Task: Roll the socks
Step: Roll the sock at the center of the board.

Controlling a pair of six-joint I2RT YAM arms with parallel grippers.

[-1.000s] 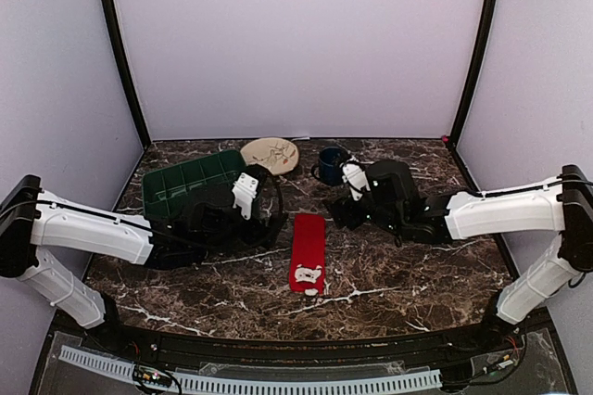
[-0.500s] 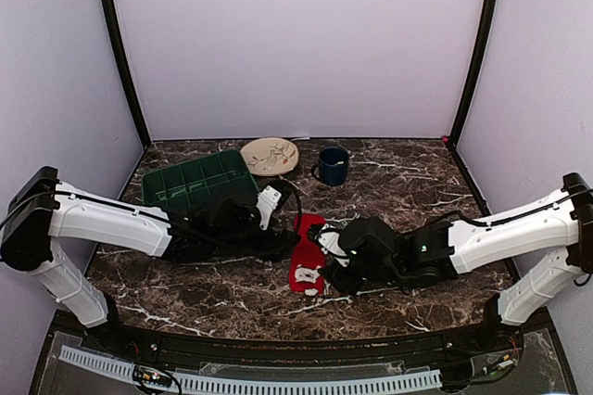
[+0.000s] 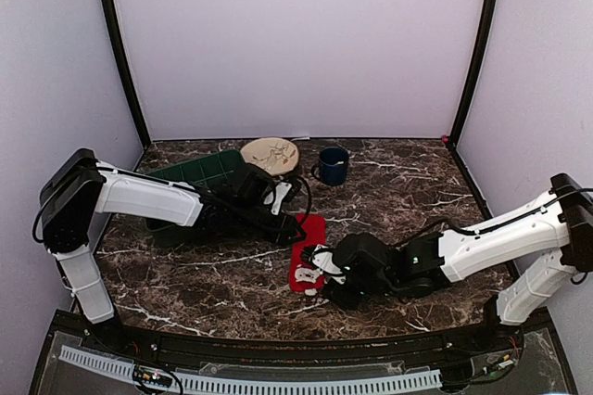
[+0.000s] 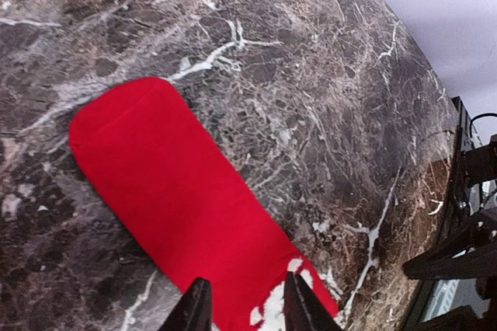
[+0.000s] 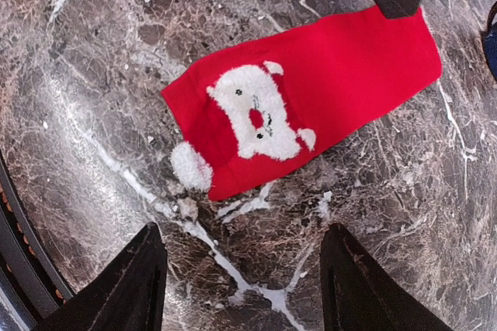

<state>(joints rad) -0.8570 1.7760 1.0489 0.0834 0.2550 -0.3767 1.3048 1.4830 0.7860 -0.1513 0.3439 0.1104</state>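
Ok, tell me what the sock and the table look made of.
Sock: soft matte red fabric, likely knit; the white face patch looks fluffy. Table: dark brown marble look with white veins and a slight sheen; real stone or printed laminate, cannot tell.

Overhead view from behind, wrist views close, angled down, all sharing sock (image 3: pixel 304 245)

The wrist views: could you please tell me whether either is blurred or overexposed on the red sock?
Left wrist view: the red fabric sock is sharp but oversaturated, its weave lost. Right wrist view: crisp, the white face readable, no glare.
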